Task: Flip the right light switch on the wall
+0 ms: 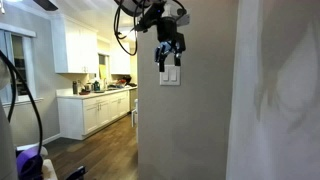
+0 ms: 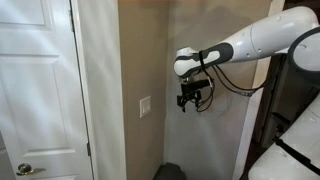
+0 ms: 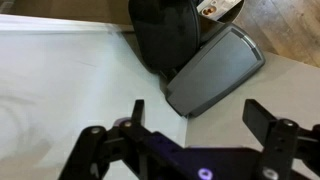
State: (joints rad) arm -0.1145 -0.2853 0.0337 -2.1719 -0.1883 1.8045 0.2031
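Note:
The white switch plate [image 1: 171, 76] sits on the tan wall [image 1: 185, 125]. The right light switch [image 1: 175, 75] is too small to tell its position. In an exterior view my gripper [image 1: 168, 50] hangs in front of the plate's top edge, fingers pointing down. From the side, the gripper [image 2: 190, 99] is clear of the wall [image 2: 140, 55], a short way out from the plate [image 2: 146, 107] and slightly above it. In the wrist view the gripper [image 3: 200, 108] is open and empty, and the plate is out of view.
A white door [image 2: 40, 90] stands beside the wall. A pale grey surface [image 1: 275, 100] with shadows lies past the wall corner. The wrist view looks down on a grey lid-like object [image 3: 215, 70] and a dark object [image 3: 165, 35] on the floor. A kitchen with white cabinets [image 1: 95, 110] lies behind.

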